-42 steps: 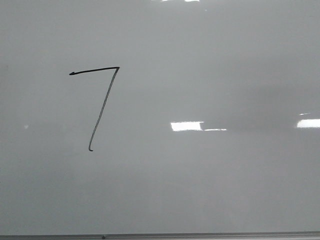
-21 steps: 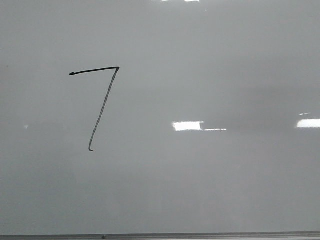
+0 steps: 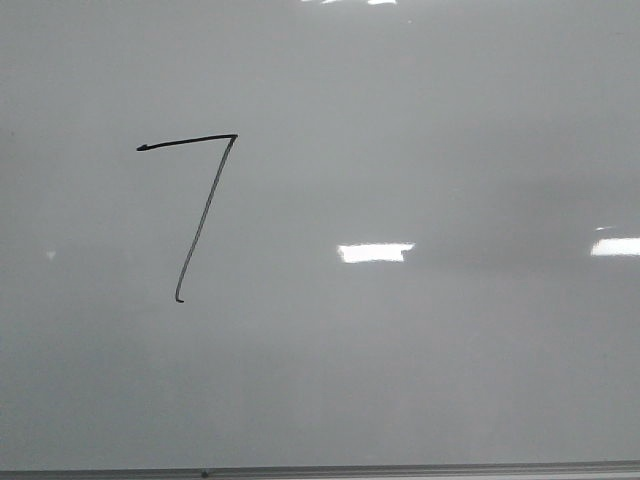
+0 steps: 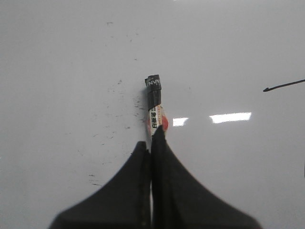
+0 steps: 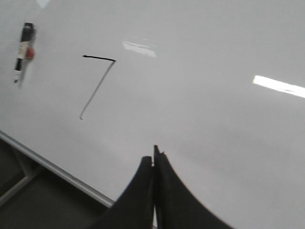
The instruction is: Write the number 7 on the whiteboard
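The number 7 (image 3: 205, 215) is drawn in thin black marker on the left half of the whiteboard (image 3: 450, 120), a short top stroke and a long slanted downstroke with a tiny hook. My left gripper (image 4: 151, 138) is shut and empty, near a black-capped marker (image 4: 154, 102) with a white and red label, lying on the board left of the 7; the tip of the 7's top stroke (image 4: 285, 86) shows there. My right gripper (image 5: 153, 157) is shut and empty, over the board near its edge, with the 7 (image 5: 97, 86) and the marker (image 5: 23, 45) beyond it. Neither gripper shows in the front view.
The board's thin metal edge strip (image 3: 400, 468) runs along the near side and shows in the right wrist view (image 5: 57, 169), with dark floor and a frame leg beyond it. Small black marker specks (image 4: 114, 129) dot the board near the left gripper. White light glare (image 3: 375, 252) lies on the board.
The 7 is unchanged. Only the light glare on the board has shifted slightly, and a thin reflected streak beside it is gone.
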You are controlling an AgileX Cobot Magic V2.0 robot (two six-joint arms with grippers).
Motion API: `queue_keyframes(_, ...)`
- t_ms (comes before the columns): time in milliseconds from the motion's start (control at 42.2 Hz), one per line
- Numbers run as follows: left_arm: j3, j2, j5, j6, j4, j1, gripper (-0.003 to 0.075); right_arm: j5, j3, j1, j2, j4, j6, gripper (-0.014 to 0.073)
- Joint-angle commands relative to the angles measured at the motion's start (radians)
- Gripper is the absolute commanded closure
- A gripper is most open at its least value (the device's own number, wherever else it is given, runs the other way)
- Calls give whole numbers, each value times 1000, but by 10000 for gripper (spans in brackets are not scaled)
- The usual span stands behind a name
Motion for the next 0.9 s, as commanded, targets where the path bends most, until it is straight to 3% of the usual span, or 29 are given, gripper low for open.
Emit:
queue_keyframes(0, 6, -17, -77, -5, 0, -2, 741, -155, 17, -40, -3, -115, 136, 662)
queue_keyframes(142, 6, -17, -77, -5, 0, -2, 741, -261, 127, -145, -79, -265, 334, 662)
queue_keyframes(474, 6, -17, -77, -5, 0, -2, 741, -296, 385, -288, -350, -284, 359, 662)
queue_keyframes(688, 6, -15, -77, -5, 0, -2, 741, -409, 476, -289, -339, -283, 362, 662)
queue_keyframes(877, 6, -15, -77, -5, 0, -2, 741, -395, 474, -289, -339, -282, 362, 662)
